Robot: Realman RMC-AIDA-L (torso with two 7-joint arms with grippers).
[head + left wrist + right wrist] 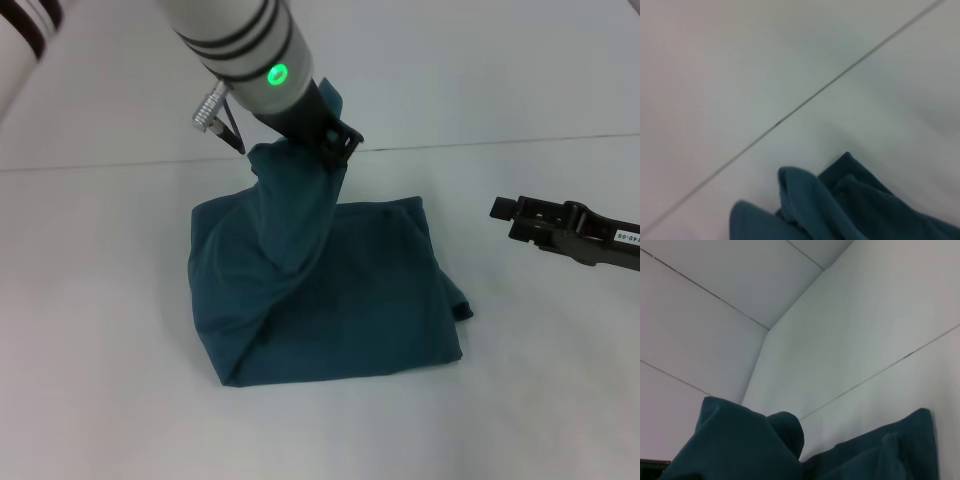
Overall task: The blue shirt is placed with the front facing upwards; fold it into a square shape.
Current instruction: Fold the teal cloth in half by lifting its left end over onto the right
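We're looking pretty far along here: the blue shirt (340, 300) is already lying as a rough rectangle on the tabletop (100, 350), our left gripper (335, 140) is pinching one edge up mid-fold, and our right gripper (510, 210) is idling nearby, can't tell its fingers.

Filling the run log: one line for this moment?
left gripper: shut on blue shirt, corner lifted | right gripper: beside shirt, idle | shirt: partly folded
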